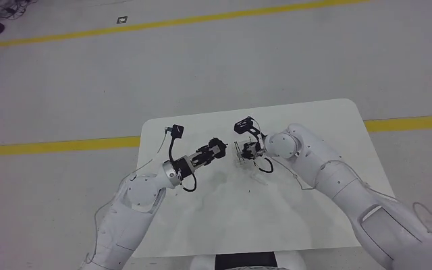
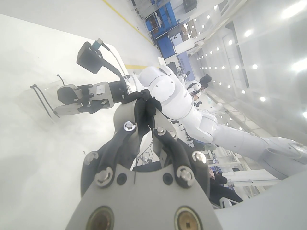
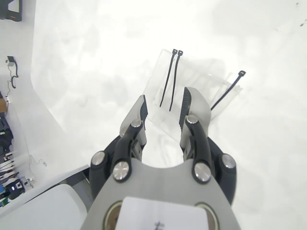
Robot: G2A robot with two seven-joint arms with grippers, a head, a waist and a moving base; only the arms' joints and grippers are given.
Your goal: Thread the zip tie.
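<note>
In clear holder [image 3: 199, 80], zip ties [image 3: 168, 78]

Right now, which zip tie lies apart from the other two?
The lone zip tie, angled away, its tail passing behind the open right pincer; the other two lie side by side.

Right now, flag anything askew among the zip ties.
One thin black plastic zip tie lies slanted over a corner of the clear plastic holder, apart from the two parallel black zip ties ahead of the right gripper's open fingers.
</note>
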